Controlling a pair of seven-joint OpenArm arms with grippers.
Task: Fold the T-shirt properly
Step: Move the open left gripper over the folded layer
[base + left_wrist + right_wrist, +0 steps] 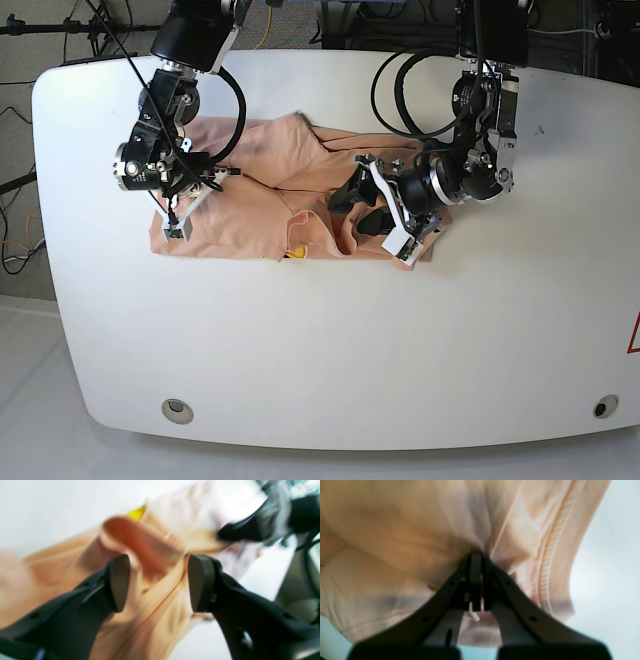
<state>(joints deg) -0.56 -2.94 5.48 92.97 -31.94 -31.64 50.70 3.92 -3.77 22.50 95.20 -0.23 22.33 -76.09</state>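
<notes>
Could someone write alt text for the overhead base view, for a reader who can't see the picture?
A peach T-shirt lies crumpled on a white table between two black robot arms. The right gripper, at the picture's left, is shut on the cloth; the left gripper, at the picture's right, hangs open over it.

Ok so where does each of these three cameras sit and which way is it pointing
Left wrist: behind the open left gripper, facing the T-shirt.
Right wrist: behind the right gripper, shut on cloth.
Base: overhead, looking down on the white table and both arms.
All three views share the T-shirt.
</notes>
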